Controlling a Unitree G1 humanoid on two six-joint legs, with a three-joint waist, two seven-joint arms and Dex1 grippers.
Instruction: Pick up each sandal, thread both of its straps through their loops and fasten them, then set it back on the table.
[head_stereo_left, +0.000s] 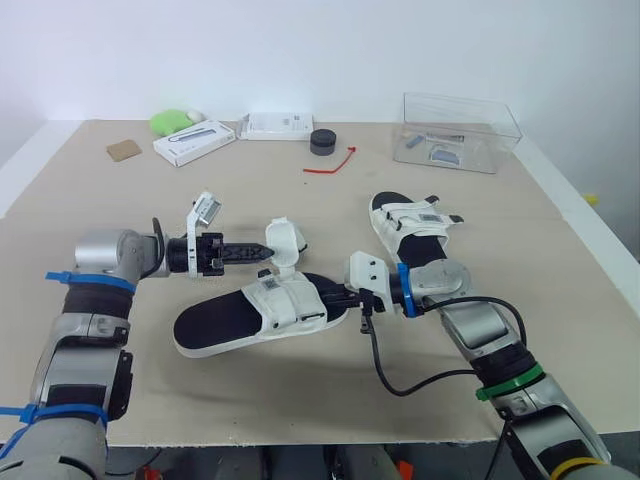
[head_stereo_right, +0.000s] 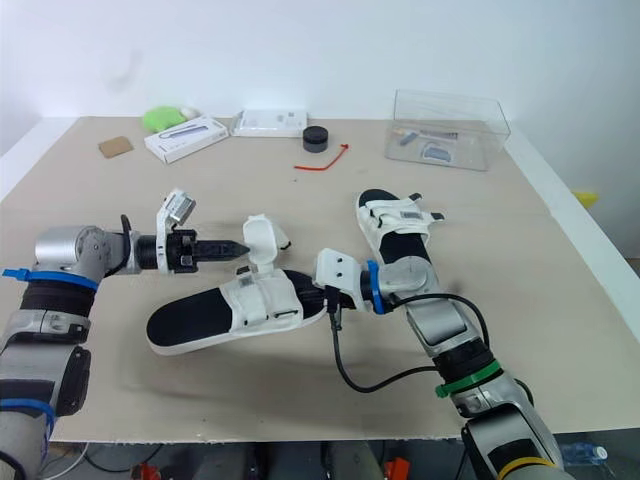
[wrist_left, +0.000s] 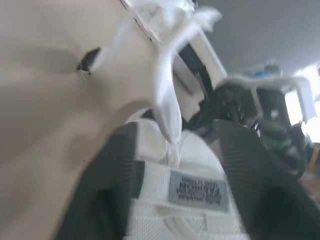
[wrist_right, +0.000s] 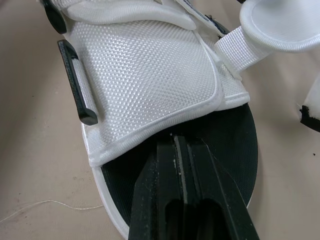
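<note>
Head view. Along the far edge of the bench (head_stereo_left: 300, 390): a brown square (head_stereo_left: 124, 150), a green lump (head_stereo_left: 174, 121), a long white box (head_stereo_left: 195, 142), a flatter white box (head_stereo_left: 276, 125), a black puck (head_stereo_left: 323, 141), a red tie (head_stereo_left: 332, 162) and a clear plastic box (head_stereo_left: 460, 131), all well apart from the work. Towards the middle, right of centre, the far sandal (head_stereo_left: 413, 228), flat on the bench. In front of it and to the left, the near sandal (head_stereo_left: 240, 320), flat too, black footbed up, one white strap (head_stereo_left: 284, 245) lifted above it. In from the left, level and low over the bench, the left gripper (head_stereo_left: 268, 249), tips at that lifted strap. In from the right, elbow bent, the right gripper (head_stereo_left: 335, 297), crossing just in front of the far sandal to the near sandal's right-hand end. From its wrist, a black cable (head_stereo_left: 400, 375) looping onto the bench.

Left wrist view, blurred. Two dark ribbed fingers (wrist_left: 112, 185) either side of white labelled webbing, open around the strap.

Right wrist view. Black fingers (wrist_right: 165, 170) pressed together, nothing between them, tips over the black footbed right at the rim of the white mesh upper (wrist_right: 150, 75). On the side of that upper, a black loop (wrist_right: 75, 82).
</note>
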